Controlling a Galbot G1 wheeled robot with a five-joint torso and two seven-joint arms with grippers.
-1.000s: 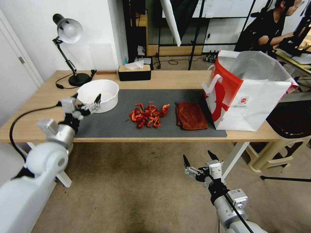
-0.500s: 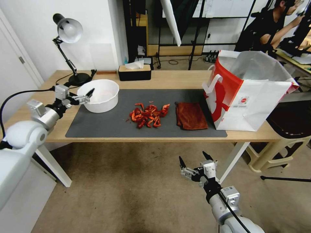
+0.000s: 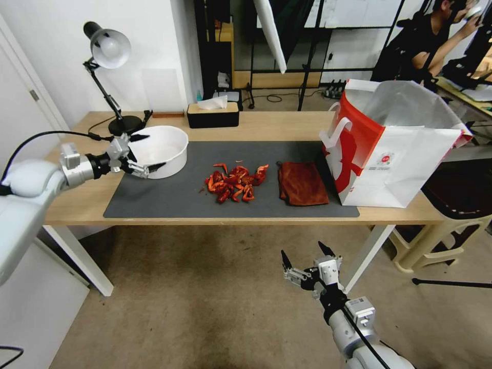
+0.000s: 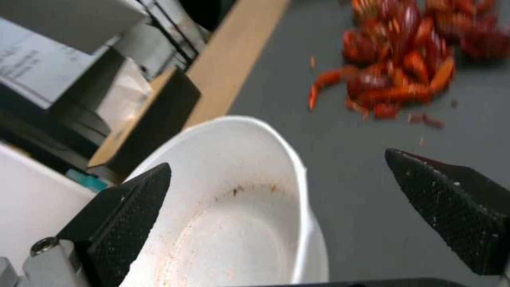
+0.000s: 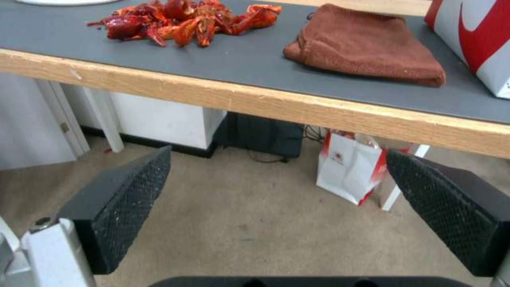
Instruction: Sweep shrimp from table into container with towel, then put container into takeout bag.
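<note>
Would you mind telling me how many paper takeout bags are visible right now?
2: one large takeout bag stands on the table right of the towel; a smaller bag sits on the floor under the table.

glossy red-orange shrimp pieces (image 3: 236, 183) | rust-red soft towel (image 3: 302, 183) | round white plastic bowl (image 3: 163, 146) | dark grey mat (image 3: 169, 197) | white paper bag with red side panels (image 3: 400, 154)

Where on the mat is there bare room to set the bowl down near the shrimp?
The mat lies bare between the container and the shrimp, and along its front edge. It is crowded from the shrimp rightward: towel, then takeout bag. The open left gripper straddles the container's rim.
</note>
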